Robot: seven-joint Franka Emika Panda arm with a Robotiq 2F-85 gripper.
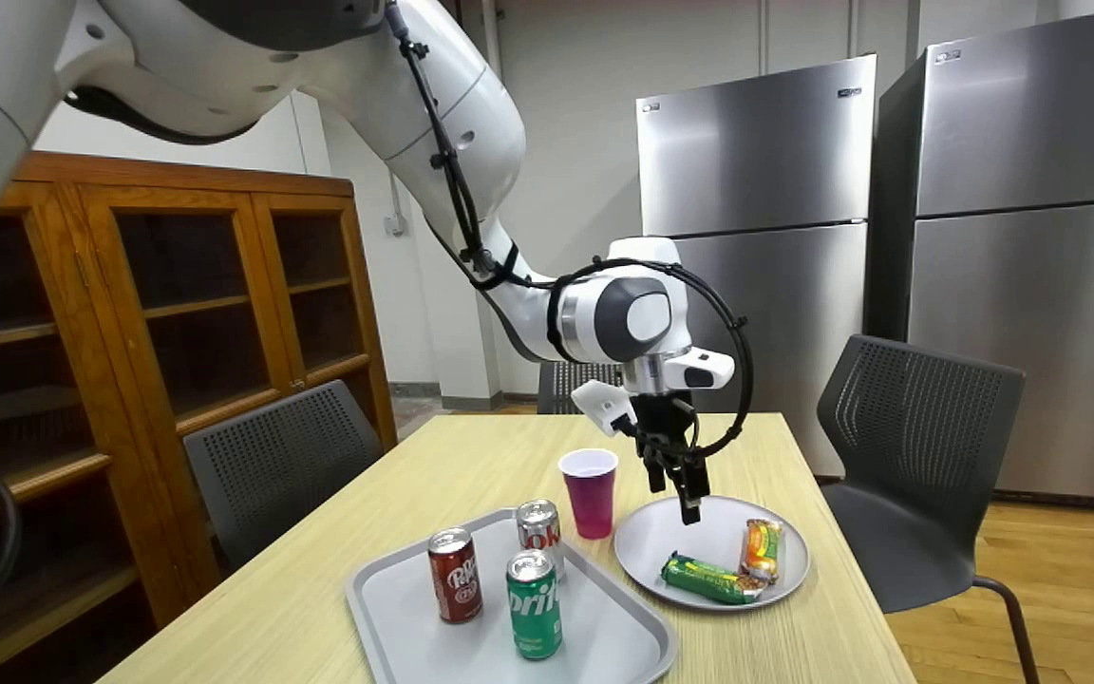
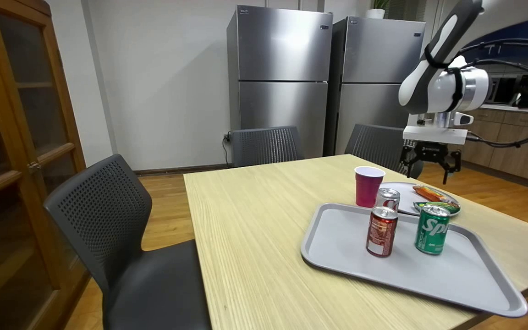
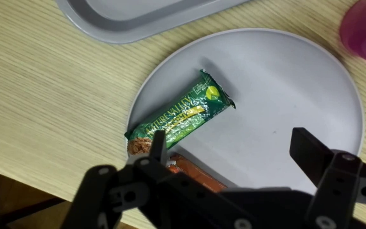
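In an exterior view, the green bar lies on the near part of the plate on the bench, its long axis running left to right, the right end slightly nearer. The orange bar, beside that end, points near to far. The tool hangs over the plate, jaws spread wide, gripping nothing.

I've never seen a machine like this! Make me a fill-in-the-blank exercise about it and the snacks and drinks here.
The empty gripper is not shut but ____.
The green bar and orange bar lie on the round ____.
The green bar's print reads ____ Valley.
The tray holds ____ cans.

Missing words: open; plate; Nature; three.
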